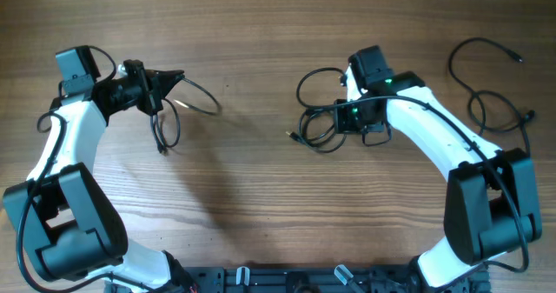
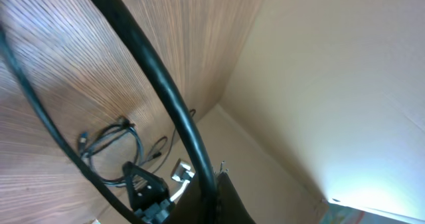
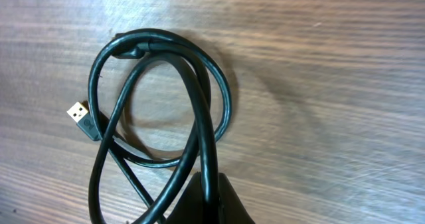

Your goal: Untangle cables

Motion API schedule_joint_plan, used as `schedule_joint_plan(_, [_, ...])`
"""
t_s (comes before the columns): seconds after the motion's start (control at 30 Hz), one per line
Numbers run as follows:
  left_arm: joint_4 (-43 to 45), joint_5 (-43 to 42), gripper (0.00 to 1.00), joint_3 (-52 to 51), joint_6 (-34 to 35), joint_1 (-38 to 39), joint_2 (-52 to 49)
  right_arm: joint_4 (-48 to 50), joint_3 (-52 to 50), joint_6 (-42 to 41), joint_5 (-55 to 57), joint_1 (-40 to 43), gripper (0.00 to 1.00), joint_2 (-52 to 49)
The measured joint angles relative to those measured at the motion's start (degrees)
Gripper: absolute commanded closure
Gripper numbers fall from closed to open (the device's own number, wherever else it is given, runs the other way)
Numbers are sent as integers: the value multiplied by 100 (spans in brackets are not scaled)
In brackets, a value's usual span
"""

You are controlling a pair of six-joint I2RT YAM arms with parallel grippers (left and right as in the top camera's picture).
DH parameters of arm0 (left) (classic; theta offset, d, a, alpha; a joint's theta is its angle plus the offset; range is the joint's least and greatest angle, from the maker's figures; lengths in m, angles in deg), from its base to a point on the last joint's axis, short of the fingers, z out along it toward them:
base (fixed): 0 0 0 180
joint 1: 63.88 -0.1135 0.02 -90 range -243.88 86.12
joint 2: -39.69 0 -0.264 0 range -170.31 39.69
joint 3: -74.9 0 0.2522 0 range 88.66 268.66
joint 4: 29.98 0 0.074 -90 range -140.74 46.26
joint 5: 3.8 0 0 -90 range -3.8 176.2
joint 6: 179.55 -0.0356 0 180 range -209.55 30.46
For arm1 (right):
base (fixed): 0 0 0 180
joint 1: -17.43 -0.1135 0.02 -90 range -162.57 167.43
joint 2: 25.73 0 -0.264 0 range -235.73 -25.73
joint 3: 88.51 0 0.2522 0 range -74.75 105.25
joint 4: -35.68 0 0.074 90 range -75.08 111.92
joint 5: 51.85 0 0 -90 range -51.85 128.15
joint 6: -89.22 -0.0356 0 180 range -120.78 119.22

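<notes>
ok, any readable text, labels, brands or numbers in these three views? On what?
No readable text in any view.
Silver USB plug on the looped black cable: possible faint mark on its black housing, too small and blurred to read.
White robot arms and brown wooden table: no labels or numbers visible.

Left wrist view: cable strand (image 2: 166, 91) close to lens, blurred, cut off by top edge. Right wrist view: cable coil (image 3: 143, 43) lower strands cut by bottom edge; right gripper (image 3: 211, 191) mostly out of frame. Overhead: right arm (image 1: 434, 136) hides part of coil.
</notes>
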Motion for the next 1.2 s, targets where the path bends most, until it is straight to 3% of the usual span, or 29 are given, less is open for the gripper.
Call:
schedule_joint_plan(0.27, [-791, 848, 82, 2, -960, 264, 0, 483, -4, 85, -297, 83, 96, 0])
schedule_joint_plan(0.43, [-824, 1397, 20, 4, -1464, 1023, 0, 678, -4, 81, -391, 83, 96, 0])
schedule_joint_plan(0.5, [-826, 1578, 1, 4, -1537, 1327, 0, 678, -4, 81, -411, 83, 96, 0])
schedule_joint_plan(0.53, [-811, 1661, 0, 4, -1547, 1484, 0, 678, -4, 81, -411, 83, 96, 0])
schedule_joint_plan(0.77, [-1016, 1805, 1, 282, -1628, 1821, 144, 748, -4, 81, -487, 83, 96, 0])
schedule_joint_plan(0.9, [-1491, 2037, 14, 833, -1703, 1838, 752, 898, -4, 79, -649, 83, 96, 0])
schedule_joint_plan(1.0, [-1814, 2282, 41, 1145, -1860, 1998, 1023, 1080, -4, 59, -688, 83, 96, 0])
schedule_joint_plan(1.1, [-2341, 2846, 84, 1228, -2199, 2306, 1093, 1165, -4, 0, -708, 83, 96, 0])
schedule_joint_plan(1.17, [-3117, 4026, 94, 1220, -2404, 2465, 1091, 1167, -4, -94, -761, 83, 95, 0])
schedule_joint_plan(1.2, [-3351, 4387, 94, 1220, -2441, 2461, 1091, 1163, -4, -98, -822, 83, 77, 0])
